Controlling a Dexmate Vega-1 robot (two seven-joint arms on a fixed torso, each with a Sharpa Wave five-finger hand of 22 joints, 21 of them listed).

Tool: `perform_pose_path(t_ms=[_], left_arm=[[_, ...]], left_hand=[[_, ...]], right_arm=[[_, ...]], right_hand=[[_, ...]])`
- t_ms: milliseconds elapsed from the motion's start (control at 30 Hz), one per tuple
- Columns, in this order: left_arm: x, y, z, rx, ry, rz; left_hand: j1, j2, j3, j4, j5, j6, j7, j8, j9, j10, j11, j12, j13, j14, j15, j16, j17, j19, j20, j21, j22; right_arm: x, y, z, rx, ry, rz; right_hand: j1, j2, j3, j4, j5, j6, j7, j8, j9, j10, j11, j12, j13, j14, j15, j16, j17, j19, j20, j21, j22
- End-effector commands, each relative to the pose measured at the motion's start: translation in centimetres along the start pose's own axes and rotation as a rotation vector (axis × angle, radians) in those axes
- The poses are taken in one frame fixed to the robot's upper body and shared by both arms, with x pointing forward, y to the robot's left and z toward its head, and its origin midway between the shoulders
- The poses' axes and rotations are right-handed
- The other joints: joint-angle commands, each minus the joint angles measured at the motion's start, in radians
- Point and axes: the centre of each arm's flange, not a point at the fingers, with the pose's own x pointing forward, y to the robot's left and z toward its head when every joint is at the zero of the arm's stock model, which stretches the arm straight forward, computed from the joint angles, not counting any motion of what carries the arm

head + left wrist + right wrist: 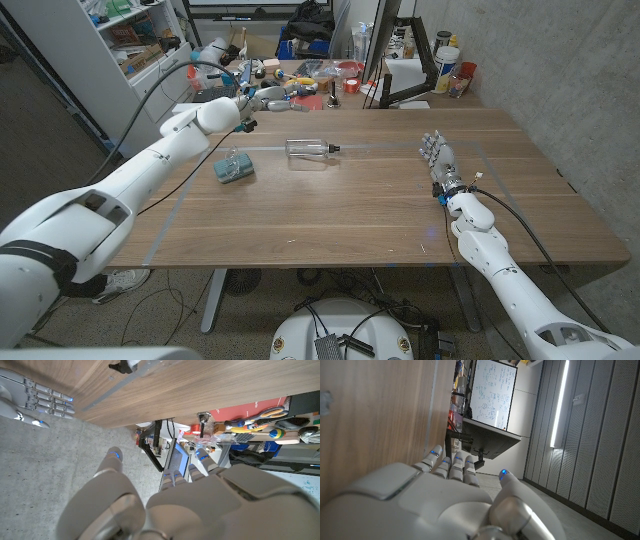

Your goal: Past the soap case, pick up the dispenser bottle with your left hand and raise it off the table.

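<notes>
Clear dispenser bottle (309,149) lying on its side mid-table just beyond the teal soap case (233,170), left hand (268,96) empty with fingers extended past the table's far edge, right hand (437,156) upright, fingers together, empty, its fingertips (47,402) seen from the left wrist.

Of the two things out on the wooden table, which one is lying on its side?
The clear dispenser bottle, lying on its side past the middle of the table with its dark nozzle end pointing toward the right hand. The teal soap case sits low and squat nearer the left arm.
</notes>
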Motion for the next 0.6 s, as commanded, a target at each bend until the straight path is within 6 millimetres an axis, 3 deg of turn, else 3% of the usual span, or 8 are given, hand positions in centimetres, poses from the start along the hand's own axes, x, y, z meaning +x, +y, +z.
perform_pose_path(t_ms=[33, 600], left_arm=[[0.18, 0.27, 0.54, 0.034, -0.005, -0.027], [0.96, 0.43, 1.46, 0.081, -0.005, -0.079]], left_hand=[[0.009, -0.012, -0.006, -0.001, 0.008, 0.009, -0.005, 0.005, 0.003, 0.012, 0.002, 0.007, 0.004, -0.060, -0.067, 0.006, 0.002, -0.005, -0.059, -0.004, 0.003], [0.029, -0.026, -0.018, -0.004, 0.018, 0.026, 0.008, 0.007, 0.002, 0.026, 0.001, 0.008, 0.004, -0.044, -0.068, 0.008, 0.001, 0.016, -0.057, -0.004, 0.003]], right_arm=[[-0.20, -0.21, 0.00, 0.004, -0.001, -0.003], [-0.62, -0.77, 0.07, 0.004, -0.004, -0.008]], right_hand=[[0.002, 0.031, -0.001, 0.002, 0.002, 0.009, 0.001, 0.005, 0.005, 0.006, -0.003, 0.007, 0.003, 0.003, 0.001, 0.002, 0.003, 0.005, -0.079, -0.003, 0.002], [0.001, 0.030, -0.001, 0.003, 0.002, 0.009, 0.000, 0.004, 0.005, 0.006, -0.003, 0.007, 0.003, 0.004, 0.001, 0.002, 0.003, 0.006, -0.079, -0.007, 0.002]])
